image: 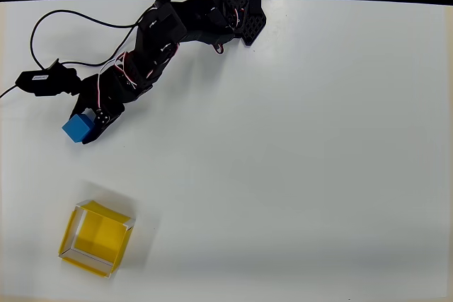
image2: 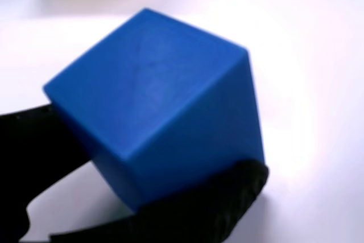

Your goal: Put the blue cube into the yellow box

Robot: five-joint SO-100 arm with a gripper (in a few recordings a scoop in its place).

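Overhead view: we have the blue cube (image: 77, 127) pinched in the gripper (image: 86, 126), far left of the white table (image: 304, 146).
We should lift it well clear, swing toward the yellow box (image: 97, 237) lower in this view, and centre over its opening before letting go; in the wrist view the cube (image2: 159, 106) sits between the black fingers (image2: 227, 197), touching both; box and cube are well apart.

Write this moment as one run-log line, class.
stage: cube gripped, not yet boxed | gripper: shut on blue cube | yellow box: empty, nearer the overhead view's bottom edge | next: probably carry to box
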